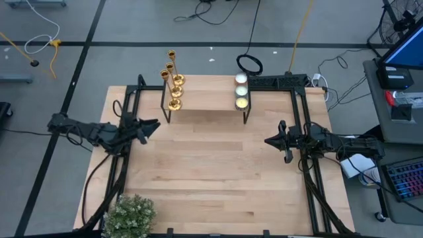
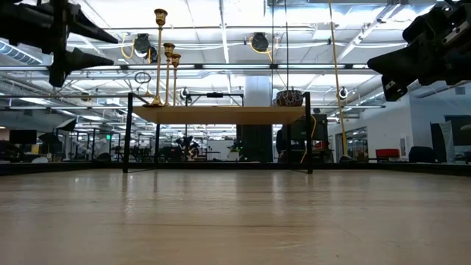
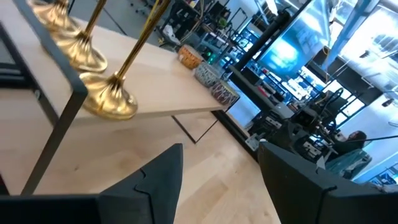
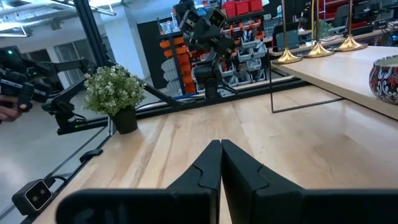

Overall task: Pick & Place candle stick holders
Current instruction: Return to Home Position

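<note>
The left hand (image 1: 151, 127) is above the left side of the tabletop (image 1: 211, 178), in front of the left end of the shelf (image 1: 205, 106) and clear of it. Its fingers (image 3: 158, 180) stand wide apart with open space between them. Nothing is held.

The right hand (image 1: 268, 141) is above the right side of the tabletop, in front of the shelf's right end and apart from it, pointing toward the centre. Its fingers (image 4: 208, 168) are pressed together along their length. Nothing is between them.

The shelf is a light wooden deck on thin dark metal legs. It stands at the far edge of the tabletop, roughly centred.

The candle stick holders (image 1: 176, 92) number three. All stand upright on the left end of the shelf, in a row running from the front edge toward the back edge. The flared gold bases sit just beside one another; the left wrist view does not make clear whether they touch. In the low view the thin stems rise well above the deck, each ending in a small cup.

The candles (image 1: 242, 91) are three small round units in a row on the right end of the shelf, well apart from the candle stick holders. In the high view they glow white to yellow.

The potted plant (image 1: 129, 215) stands at the front left corner of the tabletop, well apart from both hands and from the shelf.
</note>
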`<action>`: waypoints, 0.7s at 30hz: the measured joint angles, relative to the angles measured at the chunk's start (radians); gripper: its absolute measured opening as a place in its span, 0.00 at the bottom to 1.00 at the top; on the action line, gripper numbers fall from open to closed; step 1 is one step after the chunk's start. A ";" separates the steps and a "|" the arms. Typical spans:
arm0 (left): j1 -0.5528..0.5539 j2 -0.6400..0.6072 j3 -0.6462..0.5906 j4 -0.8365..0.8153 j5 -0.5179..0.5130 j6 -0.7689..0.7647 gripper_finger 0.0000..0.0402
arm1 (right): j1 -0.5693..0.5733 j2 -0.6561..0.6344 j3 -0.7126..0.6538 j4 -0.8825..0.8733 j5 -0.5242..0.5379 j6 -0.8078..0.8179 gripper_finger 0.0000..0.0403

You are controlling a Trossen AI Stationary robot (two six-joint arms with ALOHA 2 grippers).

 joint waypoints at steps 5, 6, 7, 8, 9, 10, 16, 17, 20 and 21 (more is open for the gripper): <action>0.000 -0.010 -0.021 -0.003 0.000 -0.015 0.53 | 0.000 0.000 0.000 0.000 0.000 0.000 0.02; 0.000 -0.010 -0.021 -0.004 0.000 -0.015 0.53 | 0.000 0.000 0.000 0.000 0.000 0.000 0.02; 0.000 -0.010 -0.021 -0.004 0.000 -0.015 0.53 | 0.000 0.000 0.000 0.000 0.000 0.000 0.02; 0.000 -0.010 -0.021 -0.004 0.000 -0.015 0.53 | 0.000 0.000 0.000 0.000 0.000 0.000 0.02; 0.000 -0.010 -0.021 -0.004 0.000 -0.016 0.53 | 0.000 0.000 0.000 0.000 0.000 0.000 0.02; 0.000 -0.010 -0.021 -0.004 0.000 -0.021 0.53 | 0.000 0.000 0.000 0.000 0.000 0.000 0.02; 0.000 -0.010 -0.021 -0.011 0.000 -0.023 0.53 | 0.000 0.000 0.000 0.000 0.000 0.000 0.02; 0.000 -0.010 -0.021 -0.015 0.000 -0.023 0.53 | 0.000 0.000 0.000 0.000 0.000 0.000 0.02; 0.000 -0.010 -0.021 -0.036 0.003 -0.023 0.53 | 0.000 0.000 0.000 0.000 0.000 0.001 0.02; 0.000 -0.010 -0.021 -0.041 0.009 -0.022 0.53 | 0.000 0.000 0.000 0.000 0.000 0.005 0.02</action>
